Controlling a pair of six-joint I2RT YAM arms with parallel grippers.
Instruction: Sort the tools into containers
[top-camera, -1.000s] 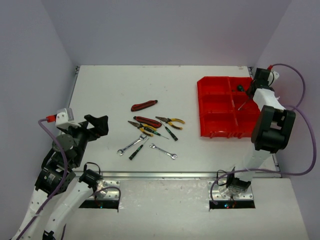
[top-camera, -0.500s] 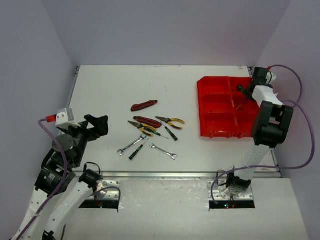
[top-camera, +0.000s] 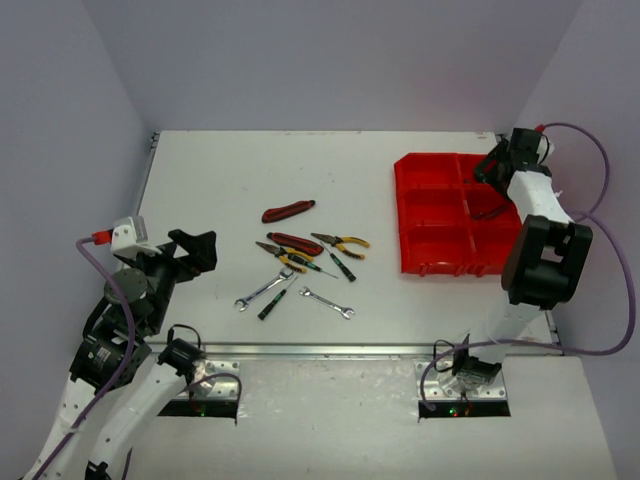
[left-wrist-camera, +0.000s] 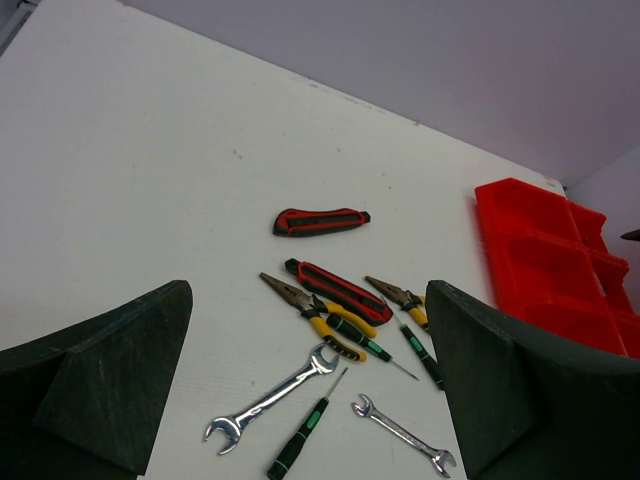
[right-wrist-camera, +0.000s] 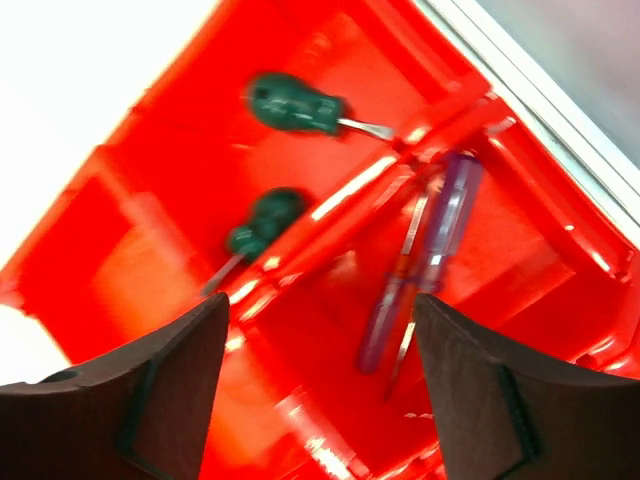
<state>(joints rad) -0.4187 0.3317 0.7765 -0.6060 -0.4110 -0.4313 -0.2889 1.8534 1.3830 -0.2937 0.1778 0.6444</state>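
The white flat tabletop (top-camera: 220, 170) carries a bright red plastic compartment tray (top-camera: 432, 238) by its far right corner. Loose tools lie clustered around the middle. A curved red-black handled tool (top-camera: 288, 210) lies farthest back, and a second red-black handled tool (top-camera: 295, 243) lies nearer, just beside two yellow-black handled pliers (top-camera: 341, 241). Toward the near edge lie a large silver wrench (top-camera: 264, 289), a green-black handled screwdriver (top-camera: 273, 303) and a small silver wrench (top-camera: 328, 303).

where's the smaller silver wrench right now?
Top view: the smaller wrench lies on the table, just right of the green-handled screwdriver, below the yellow-handled pliers and well left of the red tray.
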